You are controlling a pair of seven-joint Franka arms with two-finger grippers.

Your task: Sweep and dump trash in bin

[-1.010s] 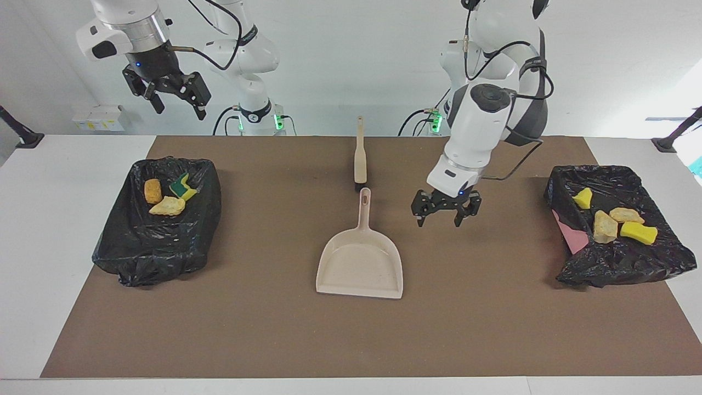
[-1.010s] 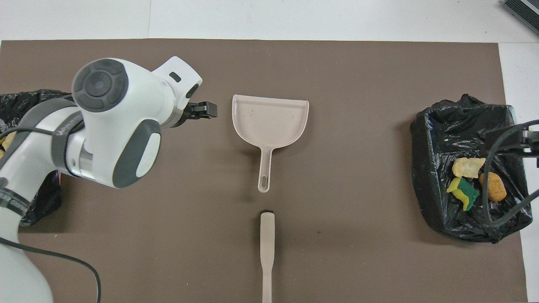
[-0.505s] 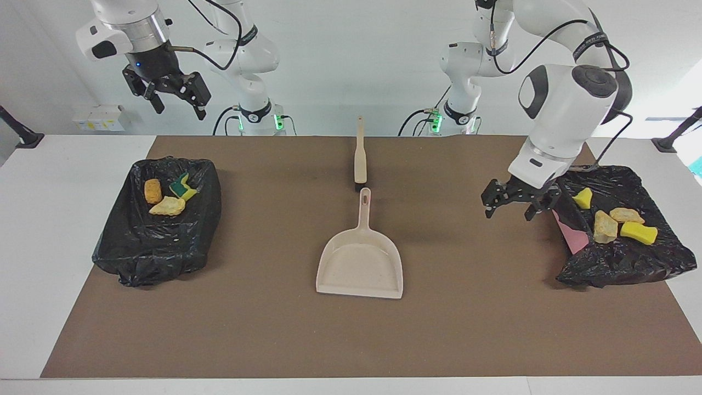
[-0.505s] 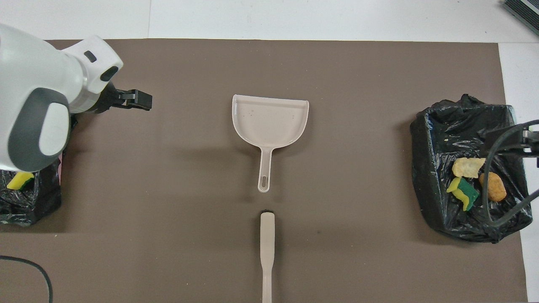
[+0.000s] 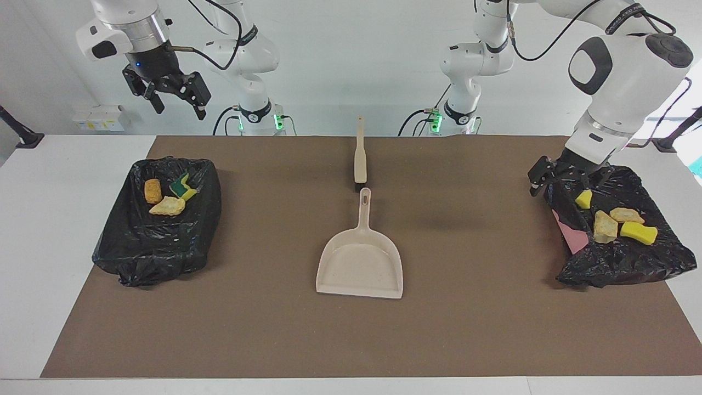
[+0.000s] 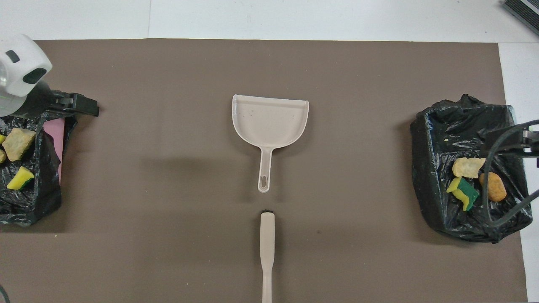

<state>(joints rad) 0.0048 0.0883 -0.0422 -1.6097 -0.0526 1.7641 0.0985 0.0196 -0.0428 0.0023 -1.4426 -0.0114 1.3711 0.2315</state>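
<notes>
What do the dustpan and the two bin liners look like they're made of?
The dustpan looks like matte beige moulded plastic: one smooth piece with a thin rim. The bin liners look like thin glossy black plastic film: crumpled, with shiny wrinkles.

Overhead view: left arm's bin (image 6: pixel 29 202) cut off by the frame edge, so only part of its trash (image 6: pixel 19 179) shows. Brush (image 6: pixel 267 252) handle runs off the bottom edge. Right gripper (image 6: pixel 511 145) mostly out of frame, cables over bin (image 6: pixel 433 168). Left gripper (image 5: pixel 567 178) fingers open.
</notes>
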